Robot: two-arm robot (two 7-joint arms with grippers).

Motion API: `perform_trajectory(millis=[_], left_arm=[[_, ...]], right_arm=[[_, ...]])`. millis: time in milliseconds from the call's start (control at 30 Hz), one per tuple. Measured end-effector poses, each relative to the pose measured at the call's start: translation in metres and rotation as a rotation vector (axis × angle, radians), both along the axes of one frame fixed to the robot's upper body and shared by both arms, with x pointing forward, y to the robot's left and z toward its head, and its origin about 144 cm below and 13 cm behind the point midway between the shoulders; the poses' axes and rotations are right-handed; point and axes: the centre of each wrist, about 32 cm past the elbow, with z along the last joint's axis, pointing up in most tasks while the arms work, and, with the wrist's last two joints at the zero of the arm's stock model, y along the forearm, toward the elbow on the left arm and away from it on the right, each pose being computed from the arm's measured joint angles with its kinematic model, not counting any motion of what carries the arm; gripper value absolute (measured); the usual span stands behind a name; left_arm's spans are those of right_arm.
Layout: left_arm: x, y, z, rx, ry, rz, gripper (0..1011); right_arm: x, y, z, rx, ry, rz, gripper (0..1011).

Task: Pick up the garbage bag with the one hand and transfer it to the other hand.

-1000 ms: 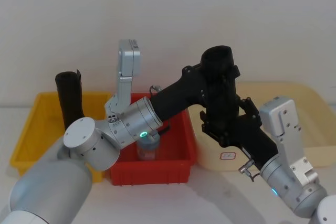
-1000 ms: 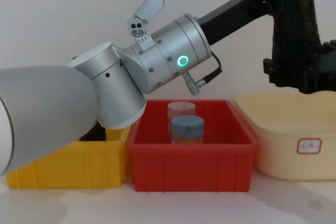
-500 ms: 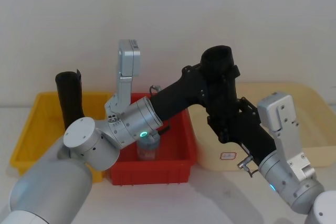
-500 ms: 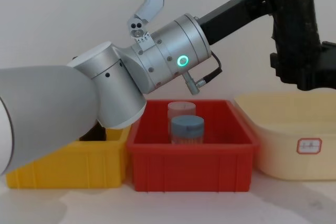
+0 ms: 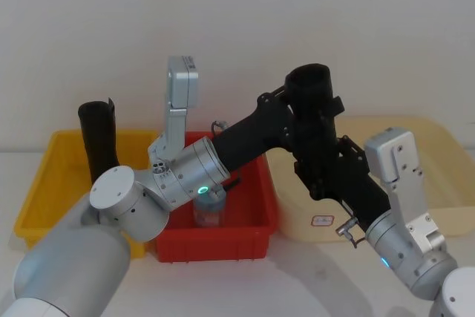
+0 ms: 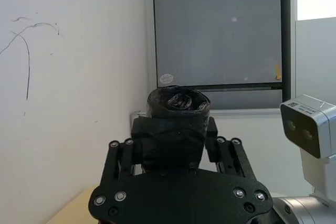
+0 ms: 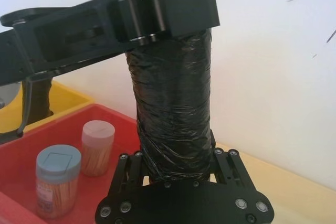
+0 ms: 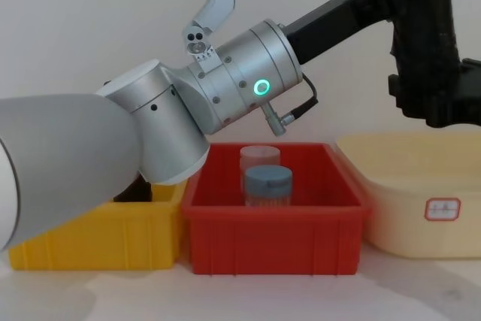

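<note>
The garbage bag (image 5: 312, 120), a matte black roll, hangs upright in the air above the left part of the cream tub. My left gripper (image 5: 310, 102), on the wrist with the green ring, is opening around its upper part, as the left wrist view shows (image 6: 176, 140). My right gripper (image 5: 322, 167) comes from below right, and its fingers (image 7: 129, 162) press against the roll's lower part (image 7: 170, 103). From the chest the roll (image 8: 421, 28) stands at top right with the right gripper (image 8: 436, 95) on it.
A second black roll (image 5: 99, 142) stands in the yellow bin (image 5: 37, 198) at the left. The red bin (image 5: 252, 235) holds a blue-lidded jar (image 8: 267, 186) and a clear jar (image 8: 259, 157). A cream tub (image 5: 438, 206) sits at the right.
My right gripper has closed on the roll's lower part. The roll and the left gripper have stayed put.
</note>
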Motion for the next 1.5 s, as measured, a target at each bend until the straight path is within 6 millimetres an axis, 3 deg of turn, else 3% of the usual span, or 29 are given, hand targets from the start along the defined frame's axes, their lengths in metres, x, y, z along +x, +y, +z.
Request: perform_trajectory(millis=[133, 167, 433, 1500], left_arm=[[0.000, 0.000, 0.000, 0.000, 0.000, 0.000, 736], [0.000, 0.000, 0.000, 0.000, 0.000, 0.000, 817], [0.000, 0.000, 0.000, 0.000, 0.000, 0.000, 1001], [0.000, 0.000, 0.000, 0.000, 0.000, 0.000, 1000]], right_arm=[[0.001, -0.001, 0.000, 0.003, 0.002, -0.002, 551], [0.002, -0.001, 0.001, 0.004, 0.002, -0.003, 551], [0.005, -0.003, 0.002, 0.016, 0.020, -0.021, 551], [0.032, -0.038, -0.002, 0.040, 0.120, -0.193, 551]])
